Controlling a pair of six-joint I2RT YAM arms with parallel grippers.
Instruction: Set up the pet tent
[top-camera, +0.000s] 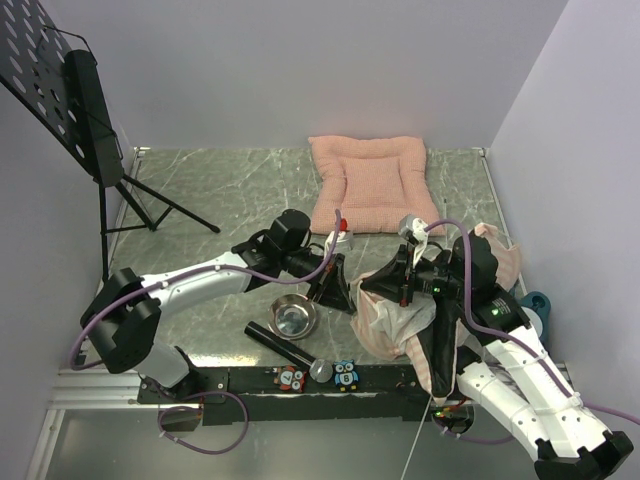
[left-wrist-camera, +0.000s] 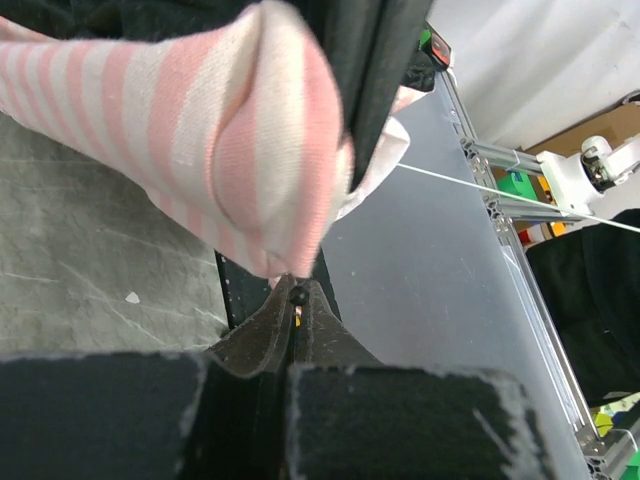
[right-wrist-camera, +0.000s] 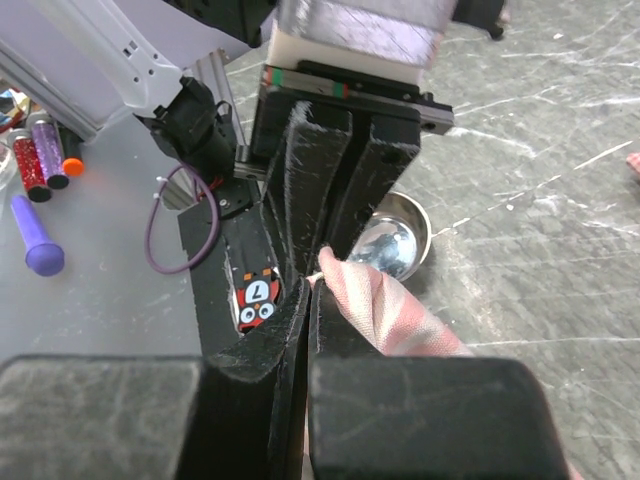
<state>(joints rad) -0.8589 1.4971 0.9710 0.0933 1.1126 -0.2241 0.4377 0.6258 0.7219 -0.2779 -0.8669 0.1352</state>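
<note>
Overhead view. Two arms converge at the middle of the tabletop. One pet tent lies bunched at the near right, partly beneath the right arm, with its black floor fabric raised toward the left tool. The tent is close to the one pink cushion, which lies flat at the far edge. This view alone gives the full count:
- one steel bowl, just beside the left tool
- one black cylinder, near the bowl
- two owl markers on the base rail
- one music stand at the far left

Left wrist view. The left tool is clenched, and a fold of the tent's pink-and-white stripe runs down into its closed tips, pinched there. This view shows one thin white cord crossing the grey panel on the right.

Right wrist view. The right tool is clenched. A corner of pink fabric touches its tips, but whether that corner sits between the pads cannot be determined. The left tool enters from above, and its tips meet the same corner. Only this view shows one purple pen-like item lying off the tabletop.
</note>
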